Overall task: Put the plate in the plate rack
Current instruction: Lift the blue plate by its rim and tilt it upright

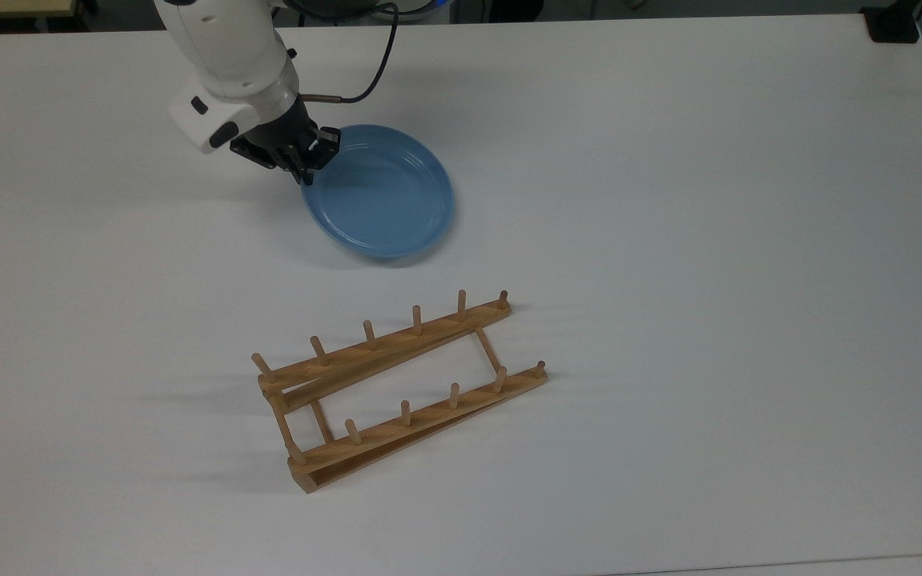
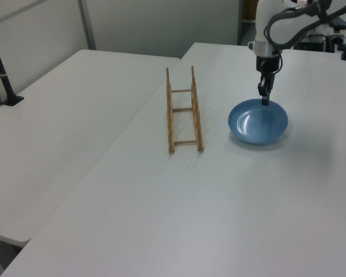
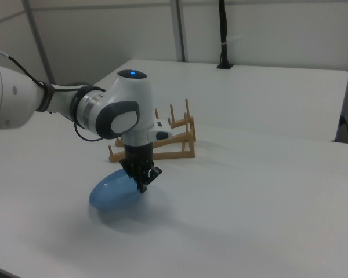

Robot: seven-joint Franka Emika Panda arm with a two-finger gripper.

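White tabletop (image 1: 669, 240) takes up most of the top view. In the upper left of the frame the gripper (image 1: 306, 162) pinches the rim of the light-blue plate (image 1: 381, 192), its jaws closed on the plate's left edge. The wooden plate rack (image 1: 397, 392) lies lower centre, well apart from the plate, its pegs pointing up.

In the left view, the plate (image 2: 258, 121) hangs tilted at right of centre, its far rim caught by the gripper (image 2: 264, 99) and its shadow on the table below. The rack (image 2: 183, 112) stands at centre, beside a seam with a second white table (image 2: 57, 127); grey partition walls close the back.

In the right view, the gripper (image 3: 143, 184) clamps the plate (image 3: 113, 188) at lower left, lifted at an angle above its shadow. The rack (image 3: 162, 142) sits behind the arm; a black pole (image 3: 223, 35) rises at the far table edge.
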